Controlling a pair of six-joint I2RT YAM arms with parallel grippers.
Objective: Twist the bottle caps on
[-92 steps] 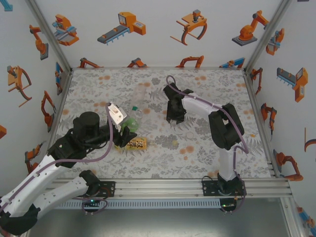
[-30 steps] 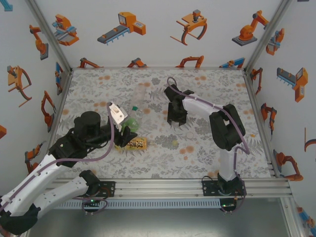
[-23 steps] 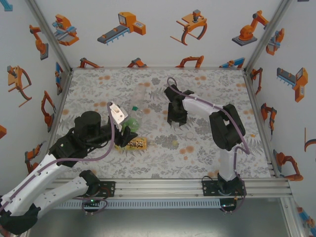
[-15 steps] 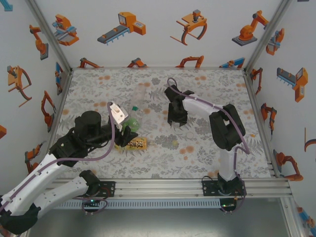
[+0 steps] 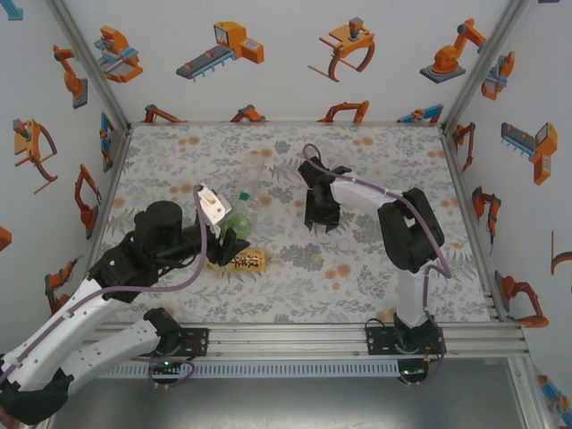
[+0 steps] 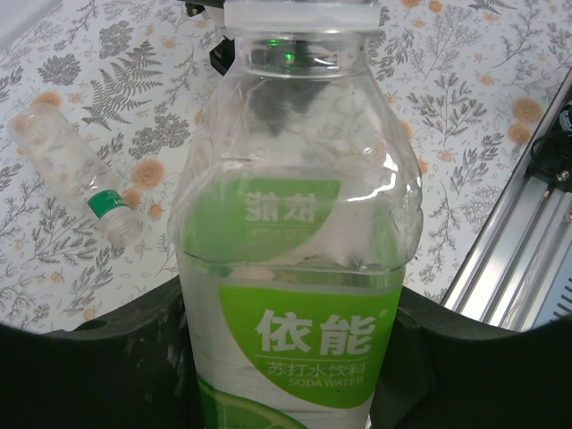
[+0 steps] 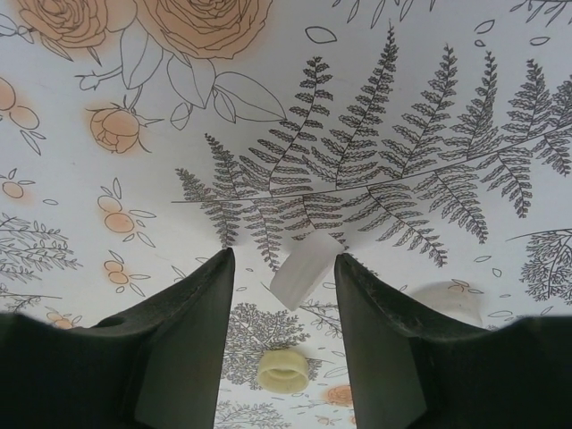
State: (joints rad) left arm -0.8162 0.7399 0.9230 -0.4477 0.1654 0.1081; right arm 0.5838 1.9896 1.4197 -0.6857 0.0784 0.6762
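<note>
The left end effector (image 6: 286, 357) pinches the clear plastic bottle with a green label (image 6: 295, 268) near the worktop's (image 5: 384, 286) left-centre. The right end effector (image 7: 284, 268), held above the middle, has its open fingers around a white plastic cap (image 7: 304, 268). A cream cap (image 7: 282, 371) lies below; bare floral worktop surrounds them.

The labelled bottle (image 6: 295, 268) sits between the left hand's (image 6: 290, 375) fingers, a second bottle (image 6: 76, 174) lying beyond-left on the worktop (image 6: 465, 98). Between the right hand's (image 7: 286, 268) fingers sits one cap (image 7: 306, 268), another cap (image 7: 282, 370) nearer its palm.
</note>
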